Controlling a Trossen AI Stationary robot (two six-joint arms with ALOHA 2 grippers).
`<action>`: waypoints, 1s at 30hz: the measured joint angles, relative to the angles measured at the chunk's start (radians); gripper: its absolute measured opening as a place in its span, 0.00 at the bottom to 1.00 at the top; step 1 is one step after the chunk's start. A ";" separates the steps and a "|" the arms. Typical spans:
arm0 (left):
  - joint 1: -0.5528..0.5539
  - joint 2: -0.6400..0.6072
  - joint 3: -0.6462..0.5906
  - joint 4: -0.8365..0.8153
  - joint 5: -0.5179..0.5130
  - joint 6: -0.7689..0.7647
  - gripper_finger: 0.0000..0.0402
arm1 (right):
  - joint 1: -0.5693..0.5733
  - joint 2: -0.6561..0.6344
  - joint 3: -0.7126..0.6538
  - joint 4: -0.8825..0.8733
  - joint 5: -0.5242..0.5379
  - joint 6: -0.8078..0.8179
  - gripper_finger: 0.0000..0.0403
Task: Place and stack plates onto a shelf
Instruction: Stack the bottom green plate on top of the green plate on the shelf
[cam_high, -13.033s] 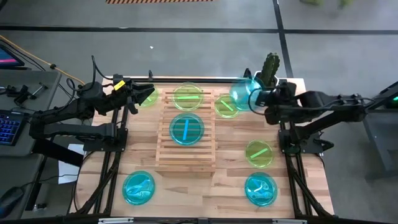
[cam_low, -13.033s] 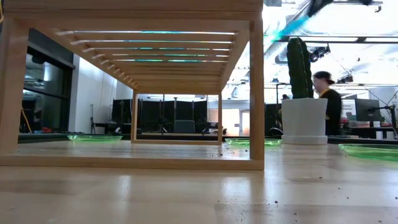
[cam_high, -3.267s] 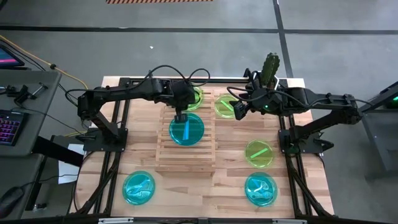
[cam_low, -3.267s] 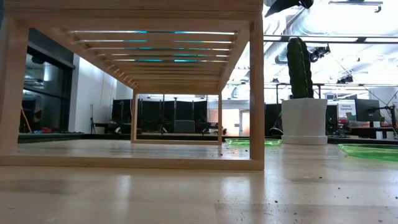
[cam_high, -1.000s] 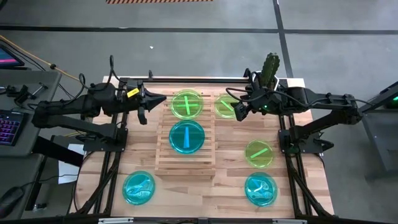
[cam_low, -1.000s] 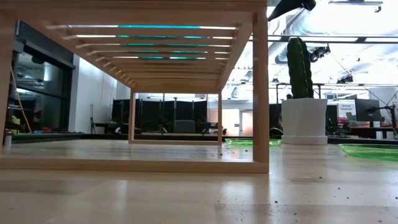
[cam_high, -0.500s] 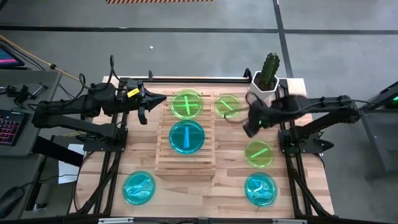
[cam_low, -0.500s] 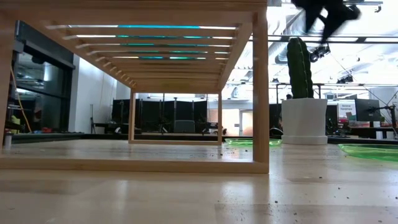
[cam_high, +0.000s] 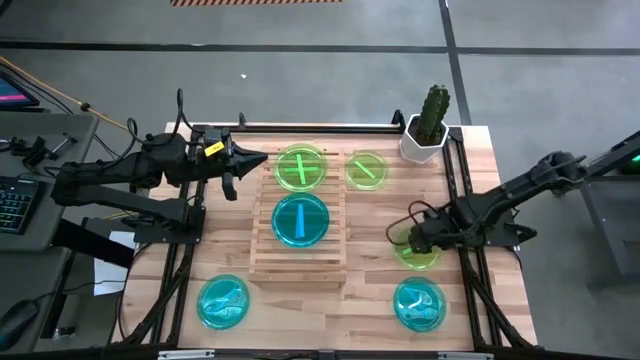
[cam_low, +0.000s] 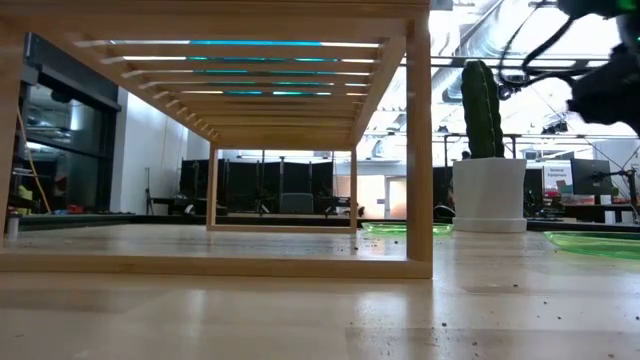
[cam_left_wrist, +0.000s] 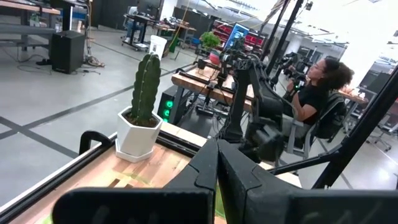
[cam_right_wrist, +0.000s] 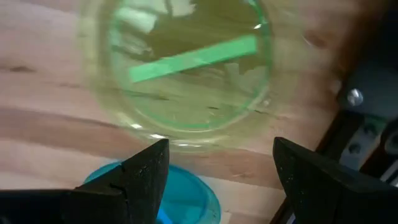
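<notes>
I see my right gripper (cam_high: 408, 238) over a green plate (cam_high: 420, 252); two plates sit on the shelf (cam_high: 298, 255).

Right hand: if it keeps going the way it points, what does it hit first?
Most likely the green plate on the table. The right hand is open, and its own camera shows that plate dead ahead between the fingers. How far off it is I can't tell.

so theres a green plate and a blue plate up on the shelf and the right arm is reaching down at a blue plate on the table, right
Not quite. The high view shows the right gripper over a green plate on the table, not a blue one. The right wrist view confirms it, jaws open. The shelf does hold a green plate and a blue plate.
</notes>
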 joint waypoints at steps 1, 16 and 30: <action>0.000 0.000 0.000 0.000 0.000 0.000 0.00 | 0.026 0.002 -0.005 0.000 0.007 0.053 0.67; 0.000 0.000 0.000 0.005 0.000 0.026 0.00 | 0.188 0.119 -0.013 -0.003 0.105 0.423 0.67; 0.000 0.000 0.000 0.017 0.000 0.035 0.00 | 0.198 0.251 -0.014 -0.009 0.170 0.527 0.67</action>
